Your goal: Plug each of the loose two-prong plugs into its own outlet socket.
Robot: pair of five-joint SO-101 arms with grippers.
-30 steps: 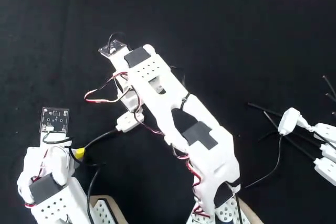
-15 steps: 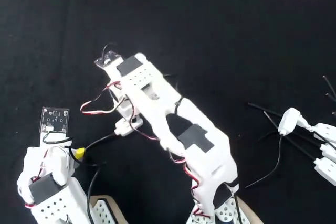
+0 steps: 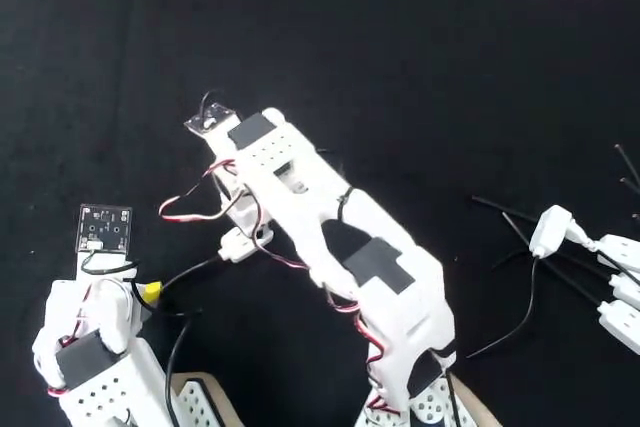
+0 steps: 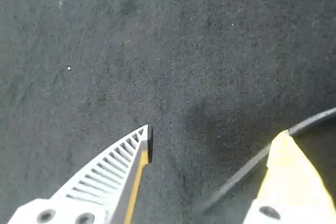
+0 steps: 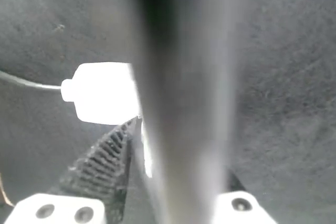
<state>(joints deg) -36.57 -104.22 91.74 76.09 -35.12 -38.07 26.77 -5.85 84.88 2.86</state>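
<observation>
The table is covered with a black cloth (image 3: 420,67), and both arms rise from its near edge. The right arm (image 3: 345,242) stretches diagonally away from its base toward the left half of the table, its wrist bent down over a white plug (image 3: 238,244) that its gripper holds near the middle of the left half. In the right wrist view the right gripper (image 5: 137,129) sits low over this plug. The dark ribbed finger (image 5: 107,156) has its tip against the plug's white body, and a blurred bar crosses right in front of the lens, so the jaws seem to be closed on the white plug, with a sliver of white showing between finger and bar. A black cable (image 3: 190,269) runs from the plug toward the left arm (image 3: 95,347), which is folded low at the near left corner. The left gripper (image 4: 215,129) hangs close above bare cloth with its jaws spread wide and nothing between them; the cable passes just behind its yellow finger (image 4: 286,177), while the pale ribbed finger (image 4: 115,169) stands well apart from it. At the far right edge of the table lie the white outlet sockets (image 3: 622,287), stacked side by side, and a second plug (image 3: 550,229) with its own dark lead rests against the topmost one.
</observation>
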